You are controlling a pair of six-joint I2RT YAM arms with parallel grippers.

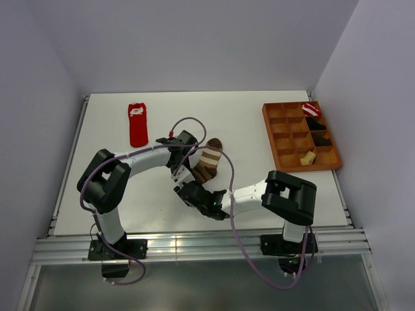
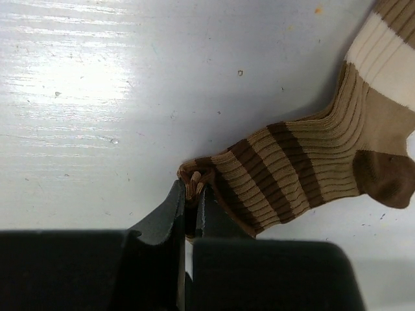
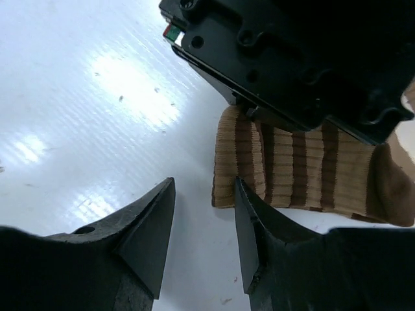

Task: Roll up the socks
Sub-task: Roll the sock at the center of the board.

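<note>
Left gripper point(image 2: 191, 189) clamped on the cuff end of the striped sock point(image 2: 292, 168); your right gripper point(image 3: 204, 188) stands parted, holding nothing.
You have the striped sock lying flat near the middle of the counter point(image 1: 259, 136), between both arms, with the right gripper's jaws just beside its ribbed edge. Your red sock point(image 1: 137, 124) lies well apart, toward the far left.

On my screens I count two arms, the left arm point(image 1: 139, 161) and the right arm point(image 1: 249, 194), and two grippers, the left gripper point(image 2: 190, 194) and the right gripper point(image 3: 204, 188). One table point(image 1: 240, 123) carries one tray point(image 1: 266, 126). I see three socks: one red sock point(image 1: 137, 124), one striped sock point(image 1: 209, 165), one yellow sock point(image 1: 307, 157). I also count one red-and-white bundle point(image 1: 310, 109) and two black bundles point(image 1: 315, 124).
</note>
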